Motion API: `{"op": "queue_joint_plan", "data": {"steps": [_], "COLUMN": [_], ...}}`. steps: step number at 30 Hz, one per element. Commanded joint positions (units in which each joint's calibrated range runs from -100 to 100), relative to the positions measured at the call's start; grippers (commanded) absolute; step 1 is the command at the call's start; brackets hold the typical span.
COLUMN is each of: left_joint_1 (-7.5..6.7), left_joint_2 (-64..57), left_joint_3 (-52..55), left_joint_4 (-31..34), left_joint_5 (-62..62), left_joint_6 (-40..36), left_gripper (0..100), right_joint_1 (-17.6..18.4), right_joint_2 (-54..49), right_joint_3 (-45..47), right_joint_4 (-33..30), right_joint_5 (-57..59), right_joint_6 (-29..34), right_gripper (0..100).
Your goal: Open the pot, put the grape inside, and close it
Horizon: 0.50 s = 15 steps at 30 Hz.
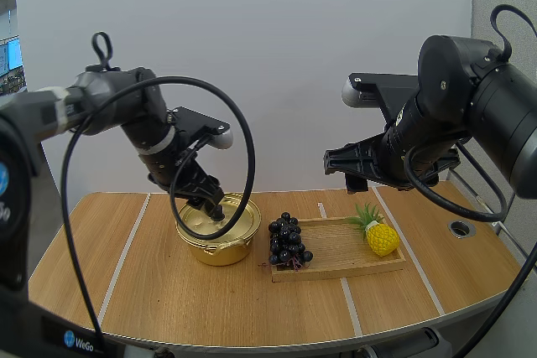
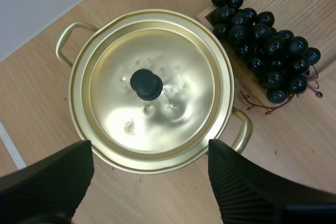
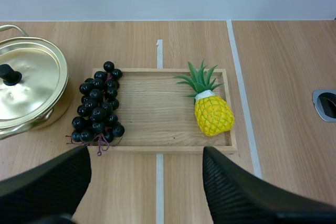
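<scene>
A gold pot (image 1: pixel 220 236) stands on the table with its lid (image 2: pixel 178 72) on, a black knob (image 2: pixel 146 84) at the lid's centre. My left gripper (image 1: pixel 213 206) hovers over the lid close to the knob, open, its fingers (image 2: pixel 50 182) apart and holding nothing. A bunch of dark grapes (image 1: pixel 288 242) lies on the left end of a wooden tray (image 1: pixel 340 251), beside the pot. My right gripper (image 1: pixel 340 163) hangs high above the tray, open and empty, looking down on the grapes (image 3: pixel 97 111), the tray (image 3: pixel 157 106) and the pot (image 3: pixel 29 85).
A yellow toy pineapple (image 1: pixel 379 236) lies on the tray's right end, with the middle of the tray bare. A round cable hole (image 1: pixel 461 228) sits in the table at the far right. Pale lines (image 3: pixel 158 182) run across the wooden tabletop.
</scene>
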Motion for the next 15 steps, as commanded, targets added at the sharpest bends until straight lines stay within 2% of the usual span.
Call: {"op": "queue_joint_plan", "data": {"steps": [1, 9, 15], "left_joint_1": [-1.91, -1.94, -1.94], "left_joint_2": [6.9, 16.1, 21.1], "left_joint_3": [-4.9, -12.2, -13.5], "left_joint_4": [-1.2, -1.5, -1.4], "left_joint_5": [-1.6, 0.6, -0.8], "left_joint_6": [0.4, 0.4, 0.4], "left_gripper": [100, 100, 100], "right_joint_1": [-0.2, -0.2, -0.2], "right_joint_2": [-0.2, -0.2, -0.2], "right_joint_3": [0.0, 0.0, 0.0], "right_joint_4": [1.0, 1.0, 1.0], "right_joint_5": [0.0, 0.0, 0.0], "right_joint_6": [-0.2, -0.2, -0.2], "right_gripper": [100, 100, 100]}}
